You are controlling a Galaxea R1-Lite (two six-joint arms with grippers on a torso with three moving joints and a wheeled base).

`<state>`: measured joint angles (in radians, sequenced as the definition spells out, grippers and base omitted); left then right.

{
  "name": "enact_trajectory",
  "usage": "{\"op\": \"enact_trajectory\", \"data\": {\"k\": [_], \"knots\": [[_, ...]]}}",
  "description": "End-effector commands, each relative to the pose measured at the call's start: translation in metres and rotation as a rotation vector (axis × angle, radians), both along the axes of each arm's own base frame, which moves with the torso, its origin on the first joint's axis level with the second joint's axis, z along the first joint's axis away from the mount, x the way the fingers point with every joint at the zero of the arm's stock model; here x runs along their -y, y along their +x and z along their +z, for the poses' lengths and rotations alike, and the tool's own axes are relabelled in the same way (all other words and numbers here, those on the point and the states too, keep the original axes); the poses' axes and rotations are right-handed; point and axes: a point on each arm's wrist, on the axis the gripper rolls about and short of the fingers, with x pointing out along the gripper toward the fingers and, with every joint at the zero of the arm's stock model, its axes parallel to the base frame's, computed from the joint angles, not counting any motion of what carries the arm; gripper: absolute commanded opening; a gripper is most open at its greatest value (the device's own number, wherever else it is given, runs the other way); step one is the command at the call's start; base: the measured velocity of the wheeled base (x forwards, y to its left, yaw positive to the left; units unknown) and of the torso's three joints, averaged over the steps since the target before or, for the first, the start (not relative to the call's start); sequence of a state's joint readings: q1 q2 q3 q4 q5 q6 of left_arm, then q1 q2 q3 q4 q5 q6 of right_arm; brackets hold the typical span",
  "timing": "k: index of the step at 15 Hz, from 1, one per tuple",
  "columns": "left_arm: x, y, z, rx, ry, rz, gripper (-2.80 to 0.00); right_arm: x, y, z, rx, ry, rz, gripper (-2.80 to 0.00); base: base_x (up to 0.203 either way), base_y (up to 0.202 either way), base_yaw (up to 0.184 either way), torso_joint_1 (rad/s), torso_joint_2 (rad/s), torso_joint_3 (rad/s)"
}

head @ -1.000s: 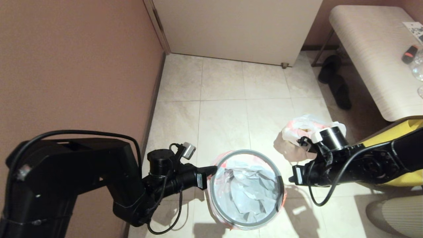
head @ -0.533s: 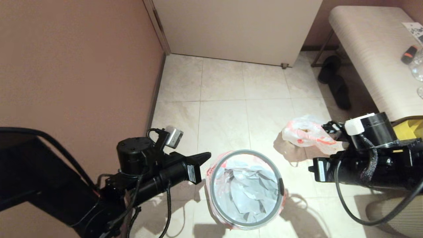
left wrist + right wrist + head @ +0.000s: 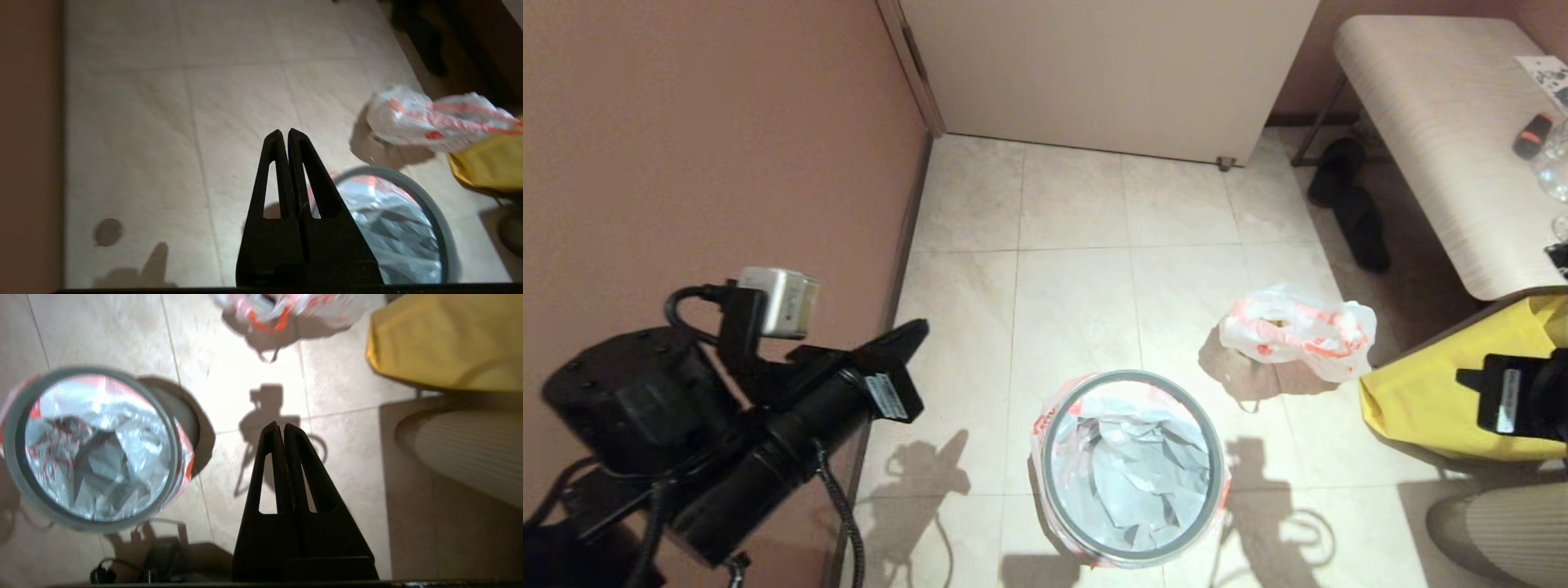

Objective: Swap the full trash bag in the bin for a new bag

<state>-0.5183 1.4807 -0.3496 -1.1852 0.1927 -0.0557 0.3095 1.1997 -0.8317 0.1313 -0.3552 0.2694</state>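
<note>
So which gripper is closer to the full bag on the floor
The right. The right gripper is at the frame's right edge beside the yellow bag, a short way right of the full bag. The left gripper is far off by the wall.

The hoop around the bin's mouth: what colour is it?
Grey; the hoop shows best in the head view.

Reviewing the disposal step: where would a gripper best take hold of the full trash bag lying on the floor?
Probably from above, at the bunched orange-printed plastic on top of the full trash bag: it lies slumped on the tile floor, bulging below, so the gathered top is thin enough to pinch.
</note>
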Motion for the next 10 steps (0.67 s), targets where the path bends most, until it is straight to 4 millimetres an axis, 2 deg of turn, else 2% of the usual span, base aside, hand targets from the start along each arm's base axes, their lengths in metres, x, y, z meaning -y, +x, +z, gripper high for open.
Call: {"op": "enact_trajectory", "data": {"k": [1, 3, 5, 7, 10], "knots": [[-0.028, -0.032, 0.029, 0.138, -0.052, 0.069, -2.8, 0.02, -0.043, 0.026, 0.167, 0.042, -0.061, -2.8, 0.0, 0.0, 0.0, 0.0, 0.0, 0.0], [-0.055, -0.062, 0.033, 0.197, -0.042, 0.161, -2.8, 0.035, -0.077, 0.037, 0.261, 0.059, -0.121, -2.8, 0.0, 0.0, 0.0, 0.0, 0.0, 0.0], [-0.076, -0.091, 0.031, 0.244, -0.031, 0.256, -2.8, 0.046, -0.12, 0.042, 0.35, 0.055, -0.158, -2.8, 0.0, 0.0, 0.0, 0.0, 0.0, 0.0], [-0.092, -0.111, 0.02, 0.236, -0.001, 0.372, -2.8, 0.053, -0.165, 0.037, 0.406, 0.018, -0.172, -2.8, 0.0, 0.0, 0.0, 0.0, 0.0, 0.0], [-0.102, -0.132, 0.008, 0.247, 0.01, 0.457, -2.8, 0.058, -0.215, 0.024, 0.441, -0.031, -0.195, -2.8, 0.0, 0.0, 0.0, 0.0, 0.0, 0.0]]}}
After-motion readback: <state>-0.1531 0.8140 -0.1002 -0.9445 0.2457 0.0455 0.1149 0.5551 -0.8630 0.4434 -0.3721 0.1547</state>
